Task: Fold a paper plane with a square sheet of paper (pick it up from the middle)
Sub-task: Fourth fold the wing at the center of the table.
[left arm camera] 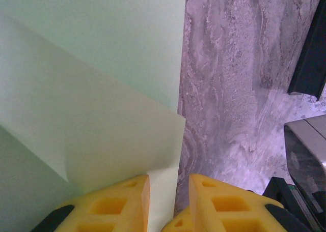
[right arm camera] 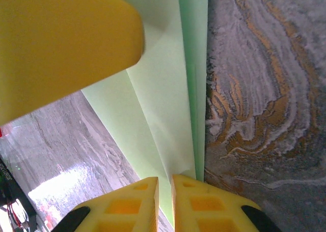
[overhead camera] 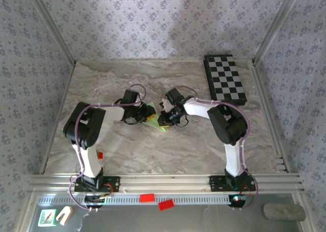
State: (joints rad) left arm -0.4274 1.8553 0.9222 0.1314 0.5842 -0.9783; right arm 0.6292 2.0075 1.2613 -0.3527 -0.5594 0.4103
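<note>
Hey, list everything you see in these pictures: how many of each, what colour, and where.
paper sheet: one, light green, partly folded, mid-table between the two grippers
checkered board: one, black and white, far right of the table
red pieces: three, red, one beside the left arm, two at the front rail
grey pad: one, grey, near right corner in front of the rail
table: one, grey marble pattern
left gripper: one, yellow fingers, sheet's edge between them, grip unclear
right gripper: one, yellow fingers, closed on the sheet's edge
</note>
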